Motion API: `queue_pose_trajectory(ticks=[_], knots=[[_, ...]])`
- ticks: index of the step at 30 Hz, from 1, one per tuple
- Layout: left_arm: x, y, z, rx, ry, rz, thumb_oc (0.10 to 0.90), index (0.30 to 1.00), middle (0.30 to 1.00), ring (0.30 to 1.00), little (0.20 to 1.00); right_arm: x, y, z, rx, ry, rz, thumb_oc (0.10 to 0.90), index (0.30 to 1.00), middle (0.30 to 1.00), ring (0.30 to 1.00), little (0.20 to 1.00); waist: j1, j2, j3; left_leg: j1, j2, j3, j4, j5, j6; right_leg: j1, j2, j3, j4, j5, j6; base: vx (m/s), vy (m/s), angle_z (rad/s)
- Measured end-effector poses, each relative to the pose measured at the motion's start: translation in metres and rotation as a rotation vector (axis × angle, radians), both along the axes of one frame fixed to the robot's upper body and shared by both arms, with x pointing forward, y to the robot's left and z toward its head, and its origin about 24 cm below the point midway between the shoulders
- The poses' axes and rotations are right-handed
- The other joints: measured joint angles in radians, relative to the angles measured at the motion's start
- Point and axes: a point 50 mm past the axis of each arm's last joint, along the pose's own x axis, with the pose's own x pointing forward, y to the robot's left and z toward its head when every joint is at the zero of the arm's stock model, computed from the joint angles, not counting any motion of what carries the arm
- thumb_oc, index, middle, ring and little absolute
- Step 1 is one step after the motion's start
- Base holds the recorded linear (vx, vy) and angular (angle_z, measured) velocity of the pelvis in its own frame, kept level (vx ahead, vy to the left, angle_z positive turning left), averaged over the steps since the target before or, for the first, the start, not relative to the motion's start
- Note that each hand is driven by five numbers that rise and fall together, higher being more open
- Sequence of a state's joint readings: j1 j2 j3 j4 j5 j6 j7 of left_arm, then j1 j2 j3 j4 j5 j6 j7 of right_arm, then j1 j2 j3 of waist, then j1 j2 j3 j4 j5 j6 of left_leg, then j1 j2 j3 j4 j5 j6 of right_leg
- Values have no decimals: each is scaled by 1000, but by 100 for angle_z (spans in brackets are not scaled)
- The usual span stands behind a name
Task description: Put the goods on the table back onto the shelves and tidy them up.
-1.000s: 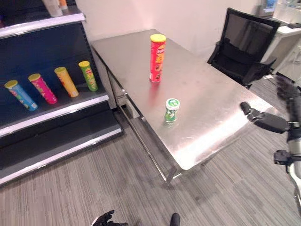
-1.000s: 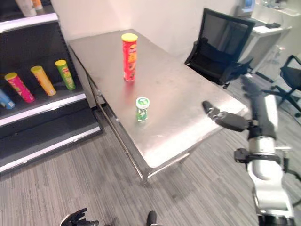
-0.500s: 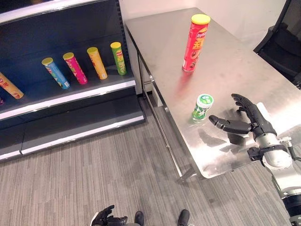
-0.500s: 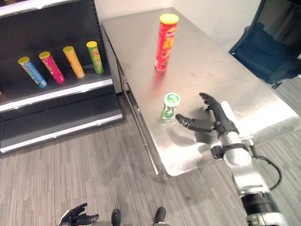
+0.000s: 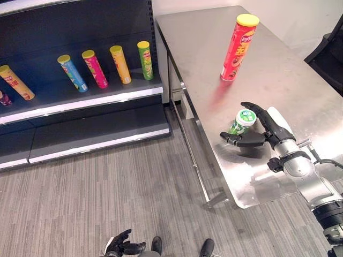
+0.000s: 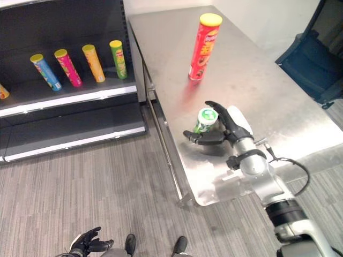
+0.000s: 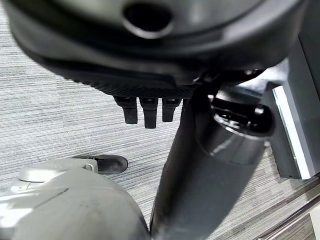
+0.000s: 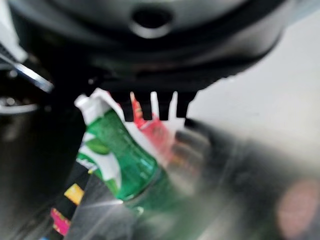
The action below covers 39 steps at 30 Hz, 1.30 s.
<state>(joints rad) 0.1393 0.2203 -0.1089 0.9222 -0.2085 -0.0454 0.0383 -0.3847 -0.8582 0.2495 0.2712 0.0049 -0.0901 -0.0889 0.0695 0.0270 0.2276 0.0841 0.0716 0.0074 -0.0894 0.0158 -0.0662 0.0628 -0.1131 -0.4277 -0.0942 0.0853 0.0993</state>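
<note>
A short green can (image 5: 243,121) with a white and green lid stands near the front edge of the steel table (image 5: 284,80). My right hand (image 5: 273,134) is open around it. The thumb reaches along the can's near side and the fingers (image 5: 256,109) lie along its far side. In the right wrist view the green can (image 8: 122,160) sits just past the hand (image 8: 150,55). A tall red can (image 5: 236,48) with a yellow lid stands upright farther back on the table. My left hand (image 5: 122,246) hangs low over the floor, fingers relaxed.
To the left, a dark shelf unit (image 5: 80,101) holds several tall cans standing in a row, among them blue (image 5: 71,73), pink (image 5: 94,68) and green (image 5: 145,60). The shelf board below is bare. A dark office chair (image 6: 316,59) stands behind the table's right end.
My right hand has moved left to the green can, which now stands between its thumb and fingers. The camera has shifted, so the whole scene sits differently in view.
</note>
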Motion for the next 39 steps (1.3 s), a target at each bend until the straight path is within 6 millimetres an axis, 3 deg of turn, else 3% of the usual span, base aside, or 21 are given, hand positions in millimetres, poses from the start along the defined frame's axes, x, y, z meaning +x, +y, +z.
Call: queue_pose_trajectory(ticks=[19, 20, 29, 39], knots=[[0, -1, 0, 3, -2, 28, 800, 900, 900, 900, 900, 14, 4, 5, -58, 12, -6, 800, 900, 900, 900, 900, -2, -8, 5, 2, 2, 10, 0, 0, 0, -3, 2, 11, 0, 0, -1, -1, 2, -1], [0, -1, 0, 3, -2, 29, 800, 900, 900, 900, 900, 14, 4, 5, -58, 13, -9, 400, 300, 300, 300, 300, 1, -8, 5, 1, 2, 10, 0, 0, 0, -3, 2, 11, 0, 0, -1, 0, 0, 0], [0, -1, 0, 14, -3, 37, 800, 900, 900, 900, 900, 20, 5, 18, -55, -47, -34, 400, 300, 300, 300, 300, -1, -11, 7, -2, 2, 10, 0, 0, 0, -5, 3, 12, 0, 0, -1, 0, 0, 0], [2, 0, 1, 18, -14, 37, 800, 900, 900, 900, 900, 19, 4, 19, -45, -49, -37, 400, 300, 300, 300, 300, -5, -23, 14, -12, 1, 1, 0, 0, 0, -10, 4, 5, 0, 0, 0, -1, -5, 1]])
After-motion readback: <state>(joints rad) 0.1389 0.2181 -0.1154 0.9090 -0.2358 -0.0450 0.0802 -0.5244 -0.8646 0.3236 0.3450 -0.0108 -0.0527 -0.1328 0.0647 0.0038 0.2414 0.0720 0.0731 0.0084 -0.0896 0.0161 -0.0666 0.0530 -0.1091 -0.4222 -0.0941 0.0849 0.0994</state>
